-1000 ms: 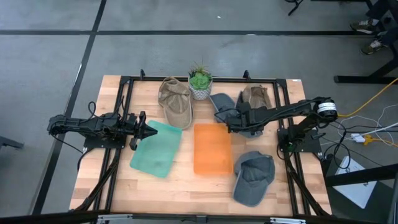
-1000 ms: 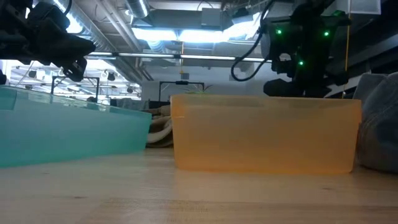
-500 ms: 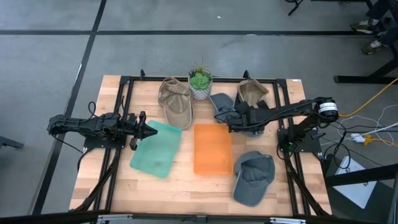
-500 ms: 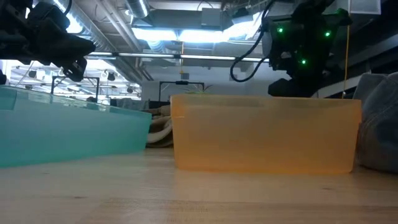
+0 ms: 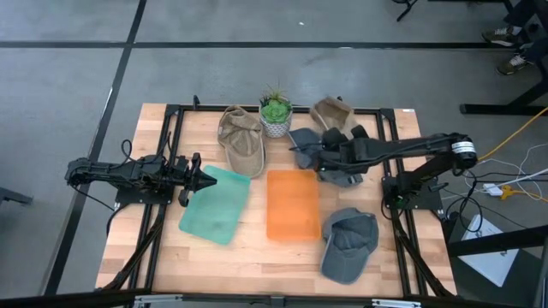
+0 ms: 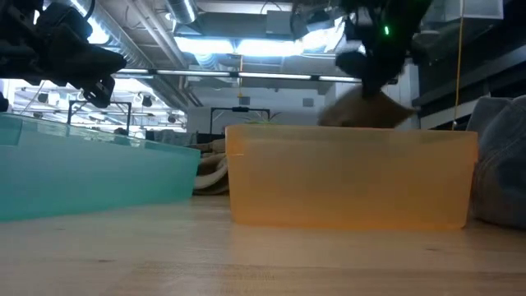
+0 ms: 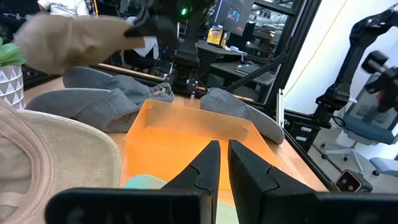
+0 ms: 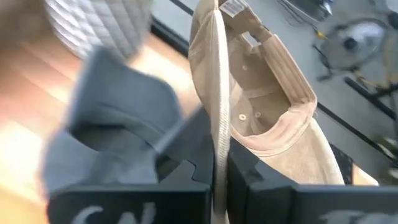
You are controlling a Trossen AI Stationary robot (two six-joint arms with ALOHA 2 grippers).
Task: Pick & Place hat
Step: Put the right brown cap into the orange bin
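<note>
Right end effector (image 8: 219,163) pinches soft tan cap (image 8: 261,106).

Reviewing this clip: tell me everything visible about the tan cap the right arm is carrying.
The tan cap is soft, suede-like fabric with a curved brim and, inside, a sweatband and snaps. The right gripper is shut on its brim edge, so it hangs lifted and open side exposed. From above, it sits near the table's far edge, beside the potted plant and above a grey cap. Nothing else touches it.
</note>
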